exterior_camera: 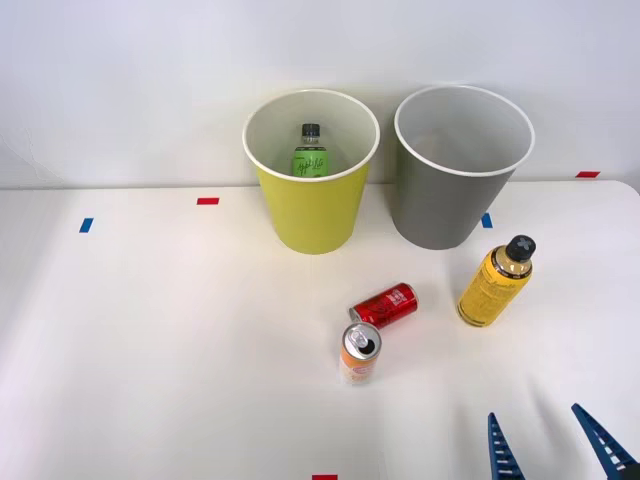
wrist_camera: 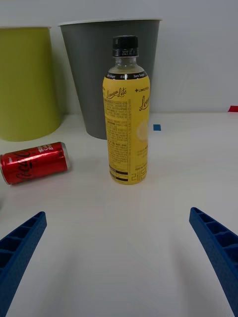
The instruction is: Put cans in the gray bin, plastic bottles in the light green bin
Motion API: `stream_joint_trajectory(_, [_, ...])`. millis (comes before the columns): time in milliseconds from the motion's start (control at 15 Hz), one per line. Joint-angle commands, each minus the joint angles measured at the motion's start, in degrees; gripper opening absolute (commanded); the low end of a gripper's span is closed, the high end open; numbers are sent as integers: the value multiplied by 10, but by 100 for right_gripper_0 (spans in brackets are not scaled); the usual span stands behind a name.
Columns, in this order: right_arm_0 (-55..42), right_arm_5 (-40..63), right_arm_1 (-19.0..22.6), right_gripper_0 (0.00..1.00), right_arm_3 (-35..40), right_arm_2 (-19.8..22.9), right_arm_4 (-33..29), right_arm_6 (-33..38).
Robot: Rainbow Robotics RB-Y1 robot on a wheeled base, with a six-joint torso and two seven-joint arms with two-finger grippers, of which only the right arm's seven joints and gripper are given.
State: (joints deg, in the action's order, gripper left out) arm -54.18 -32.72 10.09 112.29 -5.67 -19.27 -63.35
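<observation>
the right gripper (exterior_camera: 555,445) is seen low at the near right edge of the white table (exterior_camera: 150,350), its blue ribbed fingers (wrist_camera: 20,242) spread wide apart with nothing held between them. the yellow-orange bottle (wrist_camera: 127,114) is stood upright on the table in line with the gap between the fingers, well ahead of them, its black cap on top; in the front view it is found just in front of the gray bin (exterior_camera: 462,165), slightly to that bin's right. the red can (exterior_camera: 385,304) is laid on its side near the table's middle, to the left of the yellow-orange bottle, and the orange-and-white can (exterior_camera: 359,353) is stood upright just in front of it, silver top upward. the light green bin (exterior_camera: 311,170) is placed beside the gray bin, to its left, both at the far side of the table by the wall. the green bottle (exterior_camera: 310,153) is seen upright inside the light green bin, while the inside of the gray bin shows pale. small red and blue tape marks (exterior_camera: 207,201) are stuck on the table
</observation>
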Motion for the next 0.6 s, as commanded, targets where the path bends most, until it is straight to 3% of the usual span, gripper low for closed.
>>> stream_joint_trajectory(67, [-1, 0, -4, 100, 0, 0, 0, 0])
stream_joint_trajectory(600, [-2, -1, -4, 100, 0, 1, 1, -2])
